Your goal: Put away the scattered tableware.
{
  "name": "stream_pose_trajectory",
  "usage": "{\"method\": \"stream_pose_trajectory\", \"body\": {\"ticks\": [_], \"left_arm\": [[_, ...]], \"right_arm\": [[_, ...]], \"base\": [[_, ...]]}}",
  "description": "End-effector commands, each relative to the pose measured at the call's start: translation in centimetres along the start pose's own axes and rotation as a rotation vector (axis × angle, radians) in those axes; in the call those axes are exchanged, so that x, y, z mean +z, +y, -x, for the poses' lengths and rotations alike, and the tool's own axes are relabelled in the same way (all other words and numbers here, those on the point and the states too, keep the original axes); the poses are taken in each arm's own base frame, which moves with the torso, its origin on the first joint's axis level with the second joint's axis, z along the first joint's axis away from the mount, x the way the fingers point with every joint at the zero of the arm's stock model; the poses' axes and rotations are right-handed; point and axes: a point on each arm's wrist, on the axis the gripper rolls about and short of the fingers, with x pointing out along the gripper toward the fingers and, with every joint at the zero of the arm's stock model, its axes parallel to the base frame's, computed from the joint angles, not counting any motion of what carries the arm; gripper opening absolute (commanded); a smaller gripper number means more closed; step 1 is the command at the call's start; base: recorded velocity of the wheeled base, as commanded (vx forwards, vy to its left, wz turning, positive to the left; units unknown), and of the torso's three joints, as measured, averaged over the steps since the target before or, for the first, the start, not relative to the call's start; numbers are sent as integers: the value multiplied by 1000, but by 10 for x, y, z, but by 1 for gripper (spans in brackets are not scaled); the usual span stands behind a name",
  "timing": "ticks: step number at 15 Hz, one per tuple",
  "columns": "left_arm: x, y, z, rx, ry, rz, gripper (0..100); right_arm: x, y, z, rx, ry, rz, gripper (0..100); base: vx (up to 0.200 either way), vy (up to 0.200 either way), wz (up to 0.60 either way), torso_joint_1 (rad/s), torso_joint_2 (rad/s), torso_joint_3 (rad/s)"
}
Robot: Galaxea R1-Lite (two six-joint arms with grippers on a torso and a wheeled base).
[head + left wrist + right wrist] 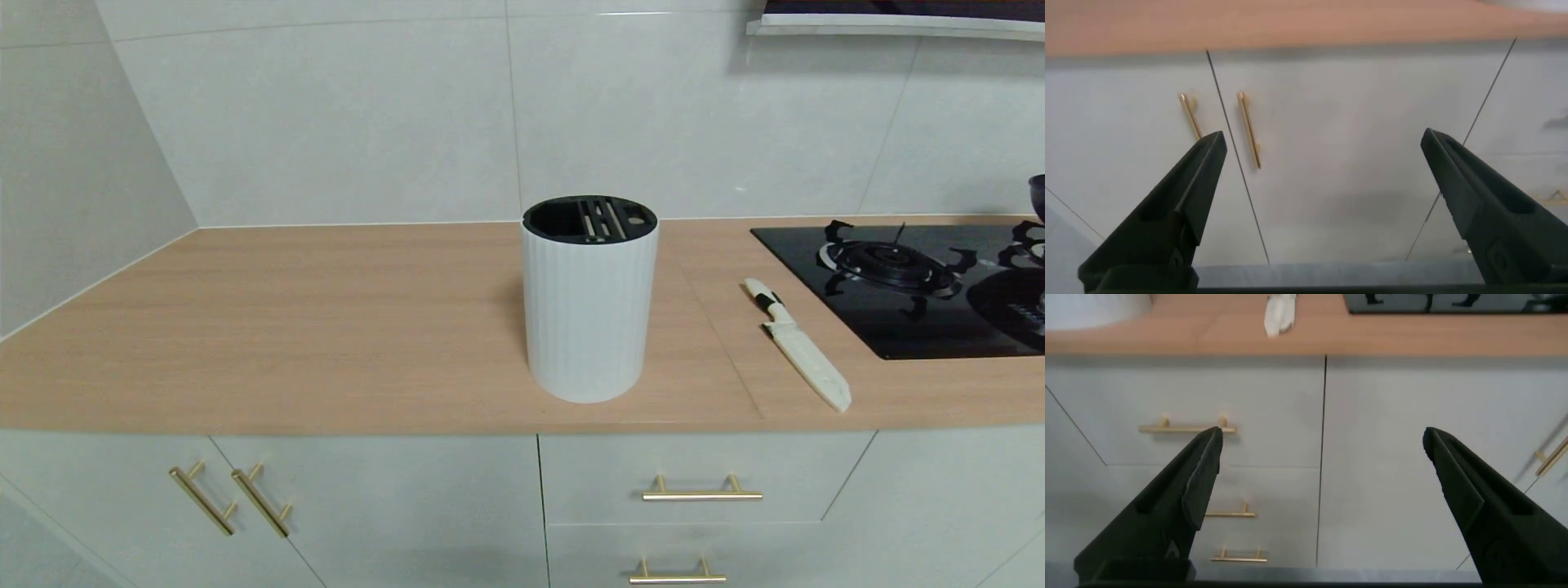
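Nearer the right gripper [1321, 434], fingers parted: knife [796, 343] lies above and beyond, blade tip first; left gripper [1323, 135] likewise parted.

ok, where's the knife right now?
Head view: the knife lies flat on the countertop, right of the white knife block and left of the gas hob.

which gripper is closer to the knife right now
Right. The right gripper faces the drawers below the counter edge, with the knife just above it; the left gripper faces the cabinet doors, well to the knife's left.
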Motion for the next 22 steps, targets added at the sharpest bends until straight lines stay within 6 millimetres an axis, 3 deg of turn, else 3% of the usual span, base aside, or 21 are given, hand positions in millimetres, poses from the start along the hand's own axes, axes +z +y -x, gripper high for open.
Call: {"method": "stream_pose_trajectory", "body": {"ticks": [1,15,22], "left_arm": [[0,0,0,0,0,1,100],[0,0,0,0,0,1,100],[0,0,0,0,0,0,100]], "right_arm": [[0,0,0,1,1,1,100],[0,0,0,1,1,1,100],[0,0,0,1,1,1,100]], "base": [[0,0,0,217,-500,-281],[0,0,0,252,-551,-299],[0,0,0,127,-258,-136]]}}
